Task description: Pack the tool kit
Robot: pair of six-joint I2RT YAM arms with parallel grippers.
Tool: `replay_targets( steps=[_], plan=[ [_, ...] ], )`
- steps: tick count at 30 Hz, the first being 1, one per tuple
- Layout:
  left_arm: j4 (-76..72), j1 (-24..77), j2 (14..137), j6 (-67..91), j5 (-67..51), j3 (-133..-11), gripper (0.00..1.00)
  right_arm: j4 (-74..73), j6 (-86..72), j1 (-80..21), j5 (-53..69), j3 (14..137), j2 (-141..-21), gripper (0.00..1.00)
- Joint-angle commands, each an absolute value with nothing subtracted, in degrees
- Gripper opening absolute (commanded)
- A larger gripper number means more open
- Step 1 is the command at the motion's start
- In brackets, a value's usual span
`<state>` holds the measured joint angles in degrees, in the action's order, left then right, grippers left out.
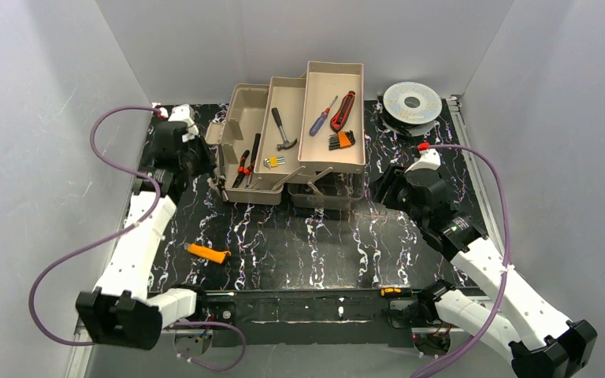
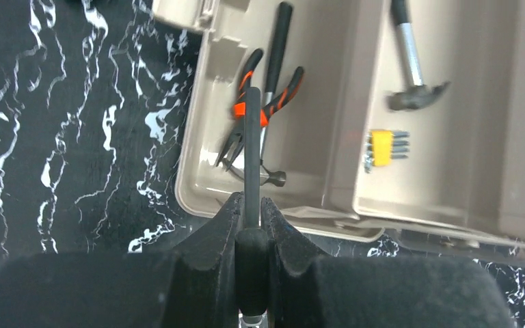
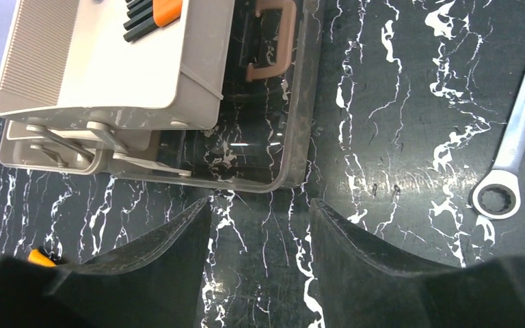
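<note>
Left hand [image 2: 251,208] grips a black-handled tool [image 2: 251,137] above the pliers [image 2: 273,102] in the toolbox [image 2: 321,123]; right hand [image 3: 260,222] gapes near the lid [image 3: 302,102], wrench [image 3: 519,130] alongside on the counter [image 3: 383,205].

I can read nothing here: no words, brands or numbers show on the toolbox [image 1: 240,110] or the ratchet wrench [image 3: 519,137].

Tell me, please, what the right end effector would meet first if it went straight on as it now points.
Probably the near wall of the smoky translucent lid, just ahead of the open right end effector; depth is unclear.
</note>
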<state>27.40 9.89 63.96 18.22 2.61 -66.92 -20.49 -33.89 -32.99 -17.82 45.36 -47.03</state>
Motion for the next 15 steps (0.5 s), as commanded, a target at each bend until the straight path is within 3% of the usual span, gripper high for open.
replay_targets(
  steps=[1,7,15],
  plan=[
    [26.71,4.55,69.35,21.54,-10.91,-70.63,0.00,-14.35,-34.02,-32.88,-16.44,44.27,-45.83,0.62],
    [26.07,2.39,76.55,18.58,-8.79,-73.52,0.00,-13.47,-33.24,-33.05,-14.23,43.43,-43.88,0.61],
    [20.16,1.11,83.66,20.21,-19.03,-75.00,0.00,-13.91,-33.00,-33.05,-13.47,44.04,-43.89,0.61]
  ],
)
